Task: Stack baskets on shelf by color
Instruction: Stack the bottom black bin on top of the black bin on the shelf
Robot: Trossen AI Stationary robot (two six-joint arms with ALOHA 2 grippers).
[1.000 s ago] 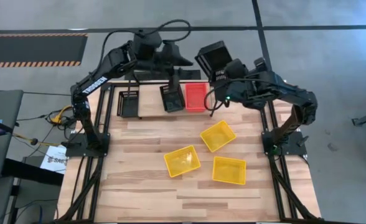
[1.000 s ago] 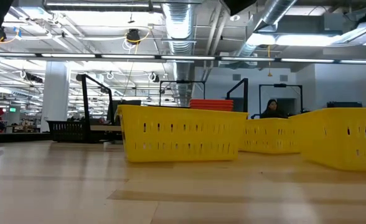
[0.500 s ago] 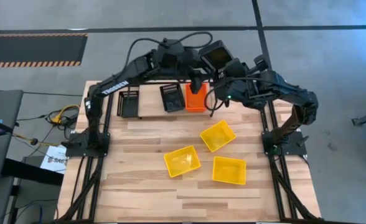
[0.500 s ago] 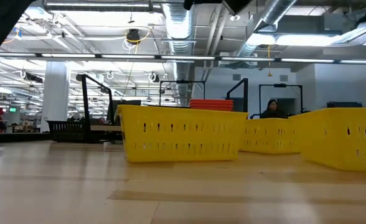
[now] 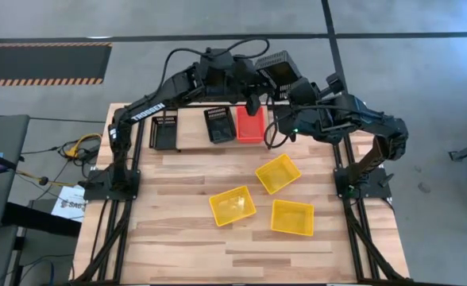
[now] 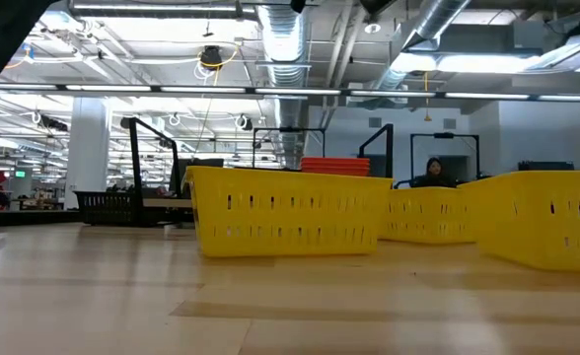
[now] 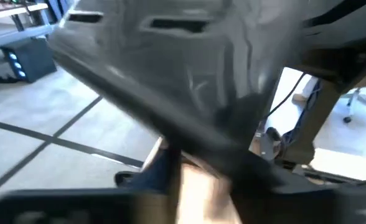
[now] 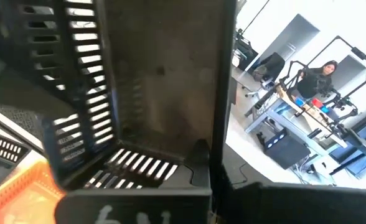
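Three yellow baskets (image 5: 278,173) (image 5: 233,206) (image 5: 292,218) rest flat on the plank table. On the shelf (image 5: 192,133) at the far edge stand two black baskets (image 5: 164,131) (image 5: 219,125) and a red-orange stack (image 5: 249,127). In the low view that red stack (image 6: 334,166) peeks over a yellow basket (image 6: 285,212). My right gripper (image 5: 287,86) is shut on a third black basket (image 5: 275,67), held up beyond the shelf's far side. My left gripper (image 5: 252,103) hovers over the red stack's far end; its wrist view is a blur. My right gripper holds the black basket by one side wall (image 8: 215,134), which runs up past the camera. The slotted walls and floor (image 8: 158,81) of the basket fill the wrist view. The basket is lifted clear and tilted, above the red-orange stack (image 8: 15,193).
Both arms crowd together over the far middle of the table. Black frame posts (image 5: 114,171) (image 5: 360,179) stand at the left and right edges. The near half of the table (image 5: 178,254) holds only the yellow baskets. A person (image 6: 433,173) sits in the room behind.
My left arm has swung toward the table's right, from above the middle black basket to above the red stack. My right gripper has held the black basket nearly in place. The baskets on the shelf and table have stayed put.
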